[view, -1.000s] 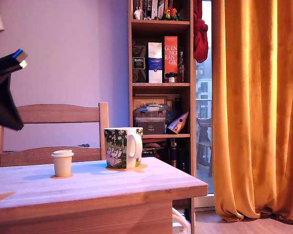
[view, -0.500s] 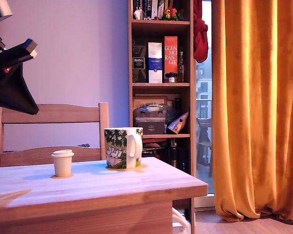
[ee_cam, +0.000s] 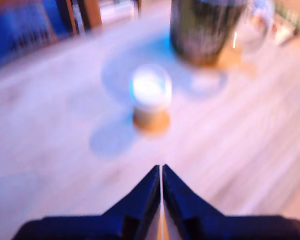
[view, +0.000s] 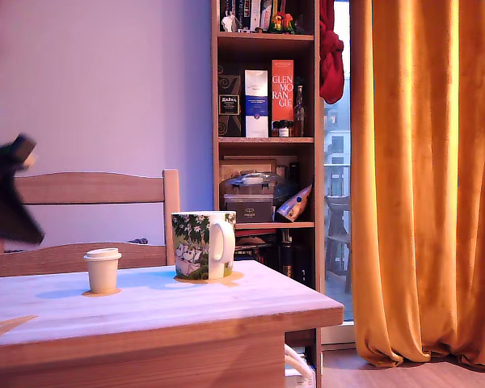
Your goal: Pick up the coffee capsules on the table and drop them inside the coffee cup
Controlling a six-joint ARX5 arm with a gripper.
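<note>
A small pale cream lidded cup with a wider rimmed top stands upright on the light wooden table [view: 226,303]; it does not look dark blue here. To its right in the exterior view stands the white mug [view: 204,245] with green foliage print, handle facing right. My gripper [view: 8,194] is a blurred dark shape at that view's left edge, above and left of the cup. The blurred wrist view shows the cup [ee_cam: 151,97] ahead of my gripper [ee_cam: 161,170], the mug [ee_cam: 205,30] beyond it, and the fingers together with nothing between them.
A wooden slat-back chair [view: 97,187] stands behind the table. A tall bookshelf [view: 267,121] with boxes and bottles and an orange curtain [view: 428,178] fill the exterior view's right. The table's right edge ends just past the mug.
The arm at the exterior view's left first rose a little, then dropped lower toward the table and now shows motion blur. Cup and mug have not moved.
</note>
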